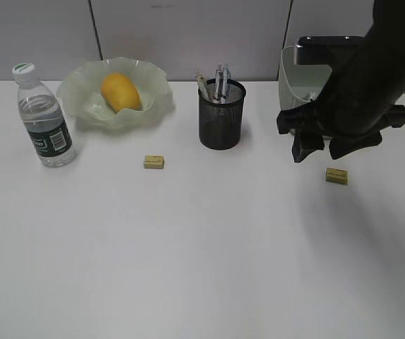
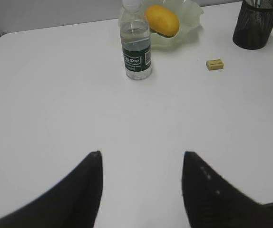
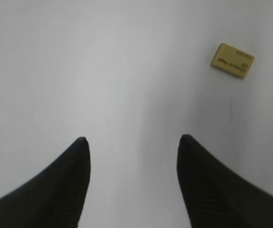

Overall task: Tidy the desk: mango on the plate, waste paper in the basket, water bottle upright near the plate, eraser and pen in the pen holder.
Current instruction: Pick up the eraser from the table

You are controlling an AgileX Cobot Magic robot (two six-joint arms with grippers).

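the step in hand looks like picking up the right eraser point(image 1: 336, 175), a small tan block lying flat on the white table point(image 1: 202, 268) just below and to the right of the right hand point(image 1: 320, 147). that hand hangs above the table with its two dark fingers point(image 3: 74, 156) spread well apart and nothing between them; in the right wrist view the eraser sits up and to the right of the gap, not under it. to do this well, i judge the hand needs to shift toward the eraser until the block is centred between the fingers, come down square to the table, and close across the short sides so the thin block does not skid or tip. the carry to the pen holder point(image 1: 222, 114) then has to clear its rim and the pens point(image 1: 216, 83) standing in it. the left hand point(image 2: 141, 164) is also open and empty, over bare table. counted: two erasers, the other one point(image 1: 154, 162) lying between plate and holder; one mango point(image 1: 121, 92), already in the plate point(image 1: 89, 88); one water bottle point(image 1: 41, 116), upright beside the plate; one pen holder with about three pens; one basket point(image 1: 295, 74), partly hidden behind the right arm. no waste paper shows on the table.
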